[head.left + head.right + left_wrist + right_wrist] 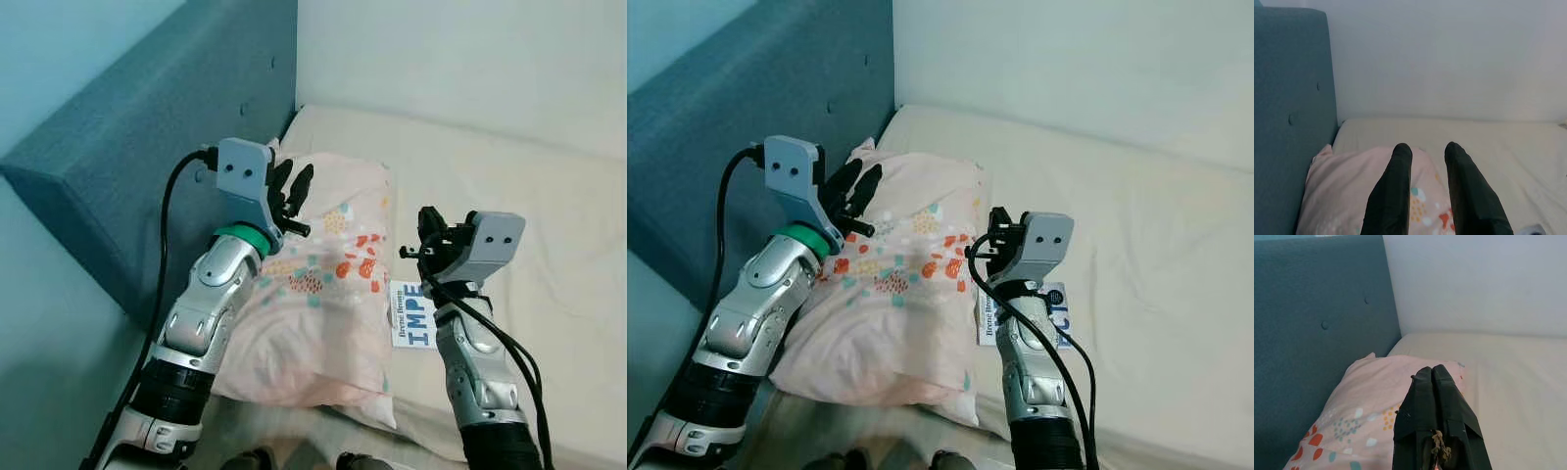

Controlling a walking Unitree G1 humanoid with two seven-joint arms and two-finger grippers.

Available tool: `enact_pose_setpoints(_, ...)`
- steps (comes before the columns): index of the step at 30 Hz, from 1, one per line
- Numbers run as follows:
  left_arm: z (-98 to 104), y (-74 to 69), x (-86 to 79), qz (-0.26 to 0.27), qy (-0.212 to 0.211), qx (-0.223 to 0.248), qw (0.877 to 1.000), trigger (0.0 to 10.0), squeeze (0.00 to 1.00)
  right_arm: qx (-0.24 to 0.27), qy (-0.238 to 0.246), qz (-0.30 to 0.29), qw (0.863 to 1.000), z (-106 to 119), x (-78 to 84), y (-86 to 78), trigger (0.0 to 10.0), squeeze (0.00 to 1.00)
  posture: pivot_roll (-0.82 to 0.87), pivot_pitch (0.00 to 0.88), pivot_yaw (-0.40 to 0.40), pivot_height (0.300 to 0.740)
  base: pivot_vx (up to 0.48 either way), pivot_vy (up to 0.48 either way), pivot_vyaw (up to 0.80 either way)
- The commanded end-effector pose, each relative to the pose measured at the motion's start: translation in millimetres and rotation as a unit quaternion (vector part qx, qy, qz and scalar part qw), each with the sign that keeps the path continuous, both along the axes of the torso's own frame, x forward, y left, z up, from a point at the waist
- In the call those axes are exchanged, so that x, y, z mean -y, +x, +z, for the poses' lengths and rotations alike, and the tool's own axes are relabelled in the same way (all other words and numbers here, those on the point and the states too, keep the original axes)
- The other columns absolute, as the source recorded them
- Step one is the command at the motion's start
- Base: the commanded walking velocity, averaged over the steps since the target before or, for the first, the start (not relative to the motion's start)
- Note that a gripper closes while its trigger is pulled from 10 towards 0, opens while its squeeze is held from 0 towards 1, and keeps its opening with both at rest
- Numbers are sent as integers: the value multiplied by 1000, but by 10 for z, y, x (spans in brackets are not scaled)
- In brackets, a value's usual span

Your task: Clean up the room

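Note:
A pink pillow (323, 294) with orange and teal spots lies on the cream mattress (519, 176), its top corner against the blue headboard (147, 127). My left gripper (292, 176) hovers over the pillow's upper end next to the headboard, fingers open with nothing between them; in the left wrist view the two black fingers (1396, 186) point across the pillow (1342, 191) toward the wall. My right gripper (427, 217) is raised over the pillow's right edge, fingers pressed together and holding nothing. A white booklet (415, 315) with blue letters lies flat on the mattress under the right wrist.
A pale wall (460, 59) closes off the far side of the bed. The padded headboard runs along the left. The mattress stretches bare to the right of the pillow. The bed's near edge is at the bottom of the head views.

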State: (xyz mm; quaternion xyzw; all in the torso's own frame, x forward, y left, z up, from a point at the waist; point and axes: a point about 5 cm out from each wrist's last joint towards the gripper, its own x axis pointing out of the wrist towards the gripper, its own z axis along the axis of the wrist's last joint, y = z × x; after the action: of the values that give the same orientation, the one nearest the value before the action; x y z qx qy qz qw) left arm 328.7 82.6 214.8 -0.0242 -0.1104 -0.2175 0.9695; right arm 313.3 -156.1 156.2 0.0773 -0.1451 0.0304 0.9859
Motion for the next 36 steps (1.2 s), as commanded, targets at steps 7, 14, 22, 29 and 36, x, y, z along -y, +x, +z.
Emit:
enact_pose_setpoints(7, -496, 0, -189, 26, 36, -104, 994, 10000, 0, -16, 3, -8, 1000, -100, 30, -23, 10000, 0, -59, 87, 46, 696, 0, 0, 0)
enact_pose_setpoints(14, -827, 24, -510, 101, 31, -173, 979, 10000, 0, -18, 1, -7, 1000, -111, 35, -25, 10000, 0, -55, 92, 42, 666, 0, 0, 0)
enact_pose_setpoints(22, -923, 39, -578, 136, 23, -190, 972, 10000, 0, -20, 0, -3, 1000, -116, 19, -21, 10000, 0, -53, 99, 38, 641, 0, 0, 0)
enact_pose_setpoints(29, -904, 70, -570, 139, 18, -190, 972, 10000, 0, -24, 2, -5, 1000, -129, 19, -23, 10000, 0, -53, 106, 37, 626, 0, 0, 0)
enact_pose_setpoints(36, -884, 93, -537, 138, 12, -190, 972, 10000, 0, -22, 5, -3, 1000, -126, 10, -21, 10000, 0, -51, 110, 40, 626, 0, 0, 0)
